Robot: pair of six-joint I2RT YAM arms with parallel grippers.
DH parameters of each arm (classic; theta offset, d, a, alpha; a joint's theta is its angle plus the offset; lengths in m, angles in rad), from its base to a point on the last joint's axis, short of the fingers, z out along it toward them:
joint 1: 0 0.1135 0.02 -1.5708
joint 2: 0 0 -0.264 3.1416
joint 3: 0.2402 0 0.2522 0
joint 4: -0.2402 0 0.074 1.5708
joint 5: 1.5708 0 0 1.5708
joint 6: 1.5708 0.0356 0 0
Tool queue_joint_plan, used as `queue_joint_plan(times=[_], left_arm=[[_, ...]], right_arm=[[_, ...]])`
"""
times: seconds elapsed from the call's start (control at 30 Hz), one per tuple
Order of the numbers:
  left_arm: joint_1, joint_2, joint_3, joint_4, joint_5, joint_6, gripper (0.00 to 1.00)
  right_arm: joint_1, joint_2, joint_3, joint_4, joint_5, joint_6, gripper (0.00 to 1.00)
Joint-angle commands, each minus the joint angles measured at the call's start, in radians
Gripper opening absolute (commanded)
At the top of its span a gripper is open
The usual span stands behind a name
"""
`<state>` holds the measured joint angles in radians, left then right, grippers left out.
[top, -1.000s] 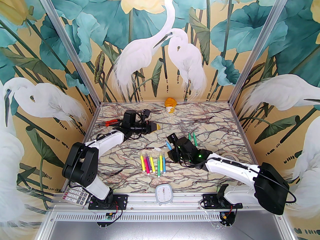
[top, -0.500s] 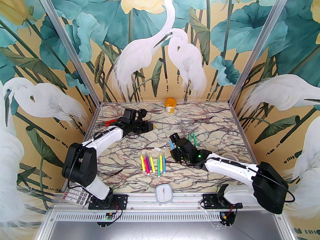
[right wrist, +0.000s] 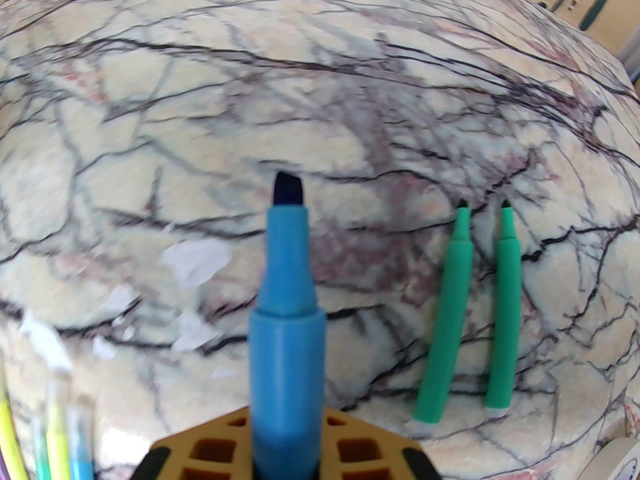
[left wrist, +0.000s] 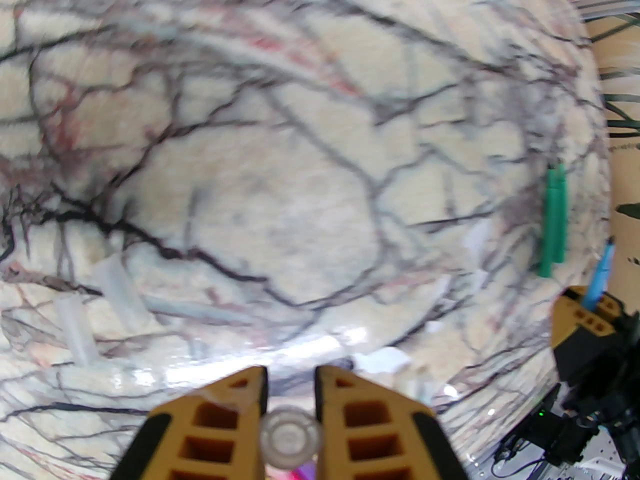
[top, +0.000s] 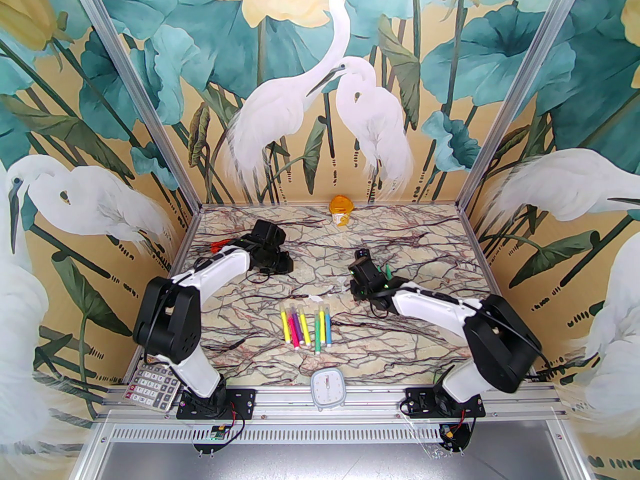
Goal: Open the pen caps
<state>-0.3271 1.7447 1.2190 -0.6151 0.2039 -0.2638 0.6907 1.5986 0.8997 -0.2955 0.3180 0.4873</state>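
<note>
My left gripper (left wrist: 291, 408) is shut on a clear pen cap (left wrist: 291, 438), seen end-on between its yellow fingers (left wrist: 235, 418); in the top view this gripper (top: 285, 264) sits low at the table's left middle. My right gripper (right wrist: 287, 445) is shut on a blue pen (right wrist: 287, 318) whose dark tip is bare. From above, the right gripper (top: 361, 257) points toward the back beside two uncapped green pens (right wrist: 475, 313). Several capped pens (top: 305, 325) lie in a row at front centre. Two loose clear caps (left wrist: 117, 293) lie on the marble.
An orange-lidded cup (top: 341, 210) stands at the back wall. Red-handled pliers (top: 222, 243) lie behind the left arm. A white clock (top: 327, 389) and a calculator (top: 150, 393) rest at the front edge. A tape roll (right wrist: 620, 460) sits near the green pens. White scraps (right wrist: 195, 263) dot the middle.
The right arm has swung back and to the right with the blue pen, up to the green pens. The left gripper has turned and drawn back to the left, still holding the cap.
</note>
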Motion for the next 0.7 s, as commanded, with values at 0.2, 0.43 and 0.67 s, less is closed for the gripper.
queue_joint_plan(times=[0.2,0.43,0.67], left_arm=[[0.004,0.093,0.068,-0.081,-0.114,0.028,0.01],[0.005,0.137,0.093,-0.072,-0.117,0.024,0.07],[0.004,0.181,0.123,-0.095,-0.157,0.034,0.12]], right_arm=[[-0.04,0.117,0.071,-0.044,0.051,0.055,0.09],[-0.064,0.169,0.093,-0.039,0.044,0.065,0.1],[-0.087,0.2,0.113,-0.061,0.048,0.069,0.1]])
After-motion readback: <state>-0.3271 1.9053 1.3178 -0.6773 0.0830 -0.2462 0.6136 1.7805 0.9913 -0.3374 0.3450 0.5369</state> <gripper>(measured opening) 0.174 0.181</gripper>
